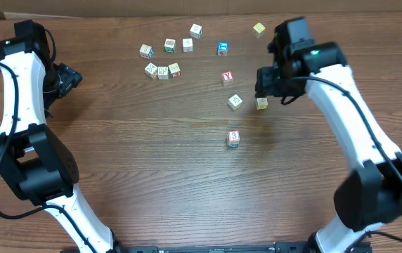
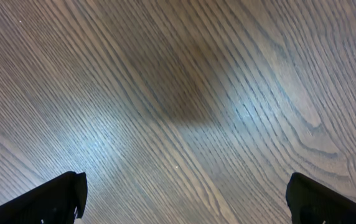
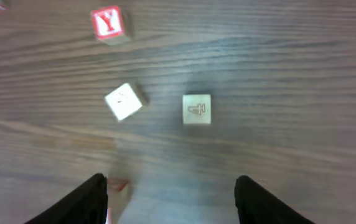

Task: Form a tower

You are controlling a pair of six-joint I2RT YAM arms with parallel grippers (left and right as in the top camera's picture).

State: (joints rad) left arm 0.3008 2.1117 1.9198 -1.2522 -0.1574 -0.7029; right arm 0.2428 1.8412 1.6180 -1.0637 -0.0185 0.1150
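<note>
Twelve loose cubes lie scattered over the far half of a dark wood-grain table [image 1: 117, 176]. Most form a cluster at far left-centre, which includes a row of three cream cubes [image 1: 163, 71]. A yellow cube [image 1: 258, 29] sits closest to the far edge.

The tower [image 1: 233, 138] stands alone near the table's middle. From above it shows a red 3 on top and a teal face below; its height cannot be told. Bare wood surrounds it on the near, left and right sides. Beyond it lie a tilted cream cube [image 1: 235, 101], a pale yellow cube [image 1: 261, 103] and a red Y cube [image 1: 227, 78].

The right gripper [image 3: 172, 183] hovers over the pale yellow cube with its fingers spread and nothing between them. In its wrist view, a reddish cube corner shows just beside one finger.

The left gripper [image 2: 184, 186] is at the table's left side, well apart from every cube. Its fingers are spread wide over bare wood.
</note>
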